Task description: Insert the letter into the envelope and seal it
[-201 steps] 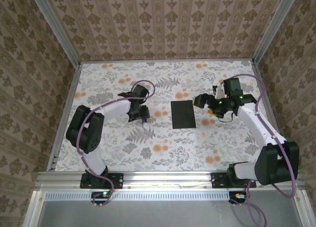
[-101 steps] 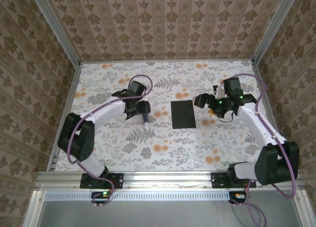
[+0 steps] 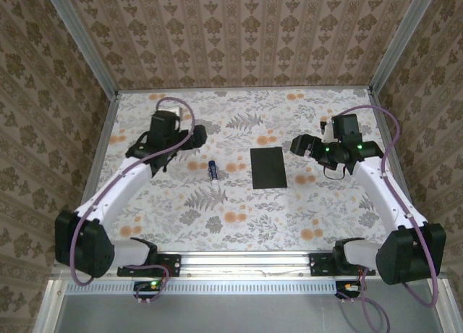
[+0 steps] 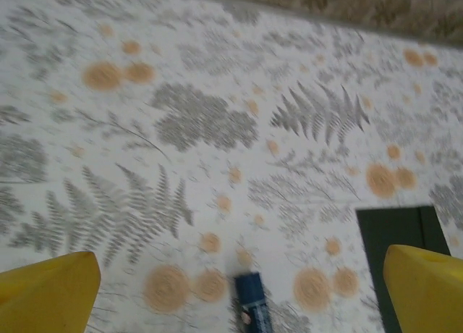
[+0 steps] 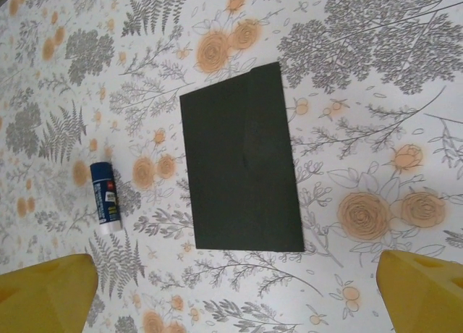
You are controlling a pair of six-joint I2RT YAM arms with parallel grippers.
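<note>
Near the right end effector (image 3: 299, 145) lies the envelope (image 3: 268, 168), untouched.

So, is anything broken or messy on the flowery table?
Nothing really stands out. The black envelope lies flat and undamaged on the table. The glue stick lies on its side to the envelope's left, not touching it. Nothing is spilled or torn.

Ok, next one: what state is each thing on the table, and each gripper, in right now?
envelope: lying flat on the table, no flap raised, nothing touching it.
glue stick: lying on its side, apart from the envelope, nothing touching it.
left gripper: open, empty.
right gripper: open, empty.
</note>
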